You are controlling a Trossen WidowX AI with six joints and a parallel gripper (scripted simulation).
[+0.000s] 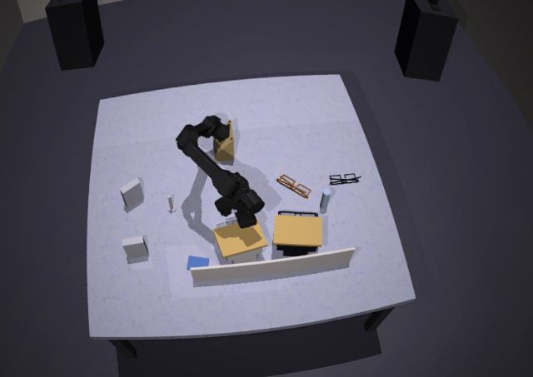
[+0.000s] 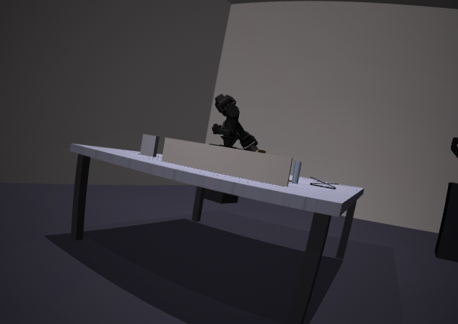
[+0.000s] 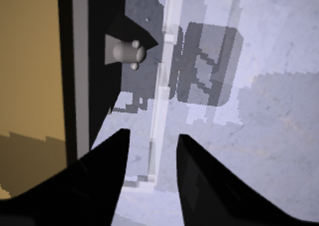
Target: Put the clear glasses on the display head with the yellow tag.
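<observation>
The clear glasses (image 3: 160, 94) (image 1: 221, 224) show in the wrist view as a pale see-through frame standing just in front of the grey nose (image 3: 127, 52) of the left display head (image 1: 240, 237) (image 3: 30, 62), which has a tan top. My gripper (image 3: 154, 139) (image 1: 241, 220) is open, with its two dark fingers standing apart on either side of the frame, over the edge of that head away from the beige panel. The other head (image 1: 297, 230) stands to the right and wears black glasses (image 1: 297, 213). I see no yellow tag in any view.
A long beige panel (image 1: 271, 265) (image 2: 225, 162) stands in front of both heads. Orange glasses (image 1: 294, 186), black glasses (image 1: 344, 178) (image 2: 323, 183) and a pale blue cylinder (image 1: 325, 200) (image 2: 296, 172) lie to the right. Two grey boxes (image 1: 132, 193) (image 1: 135, 247), a white peg (image 1: 171, 204) and a blue tile (image 1: 197, 262) are left.
</observation>
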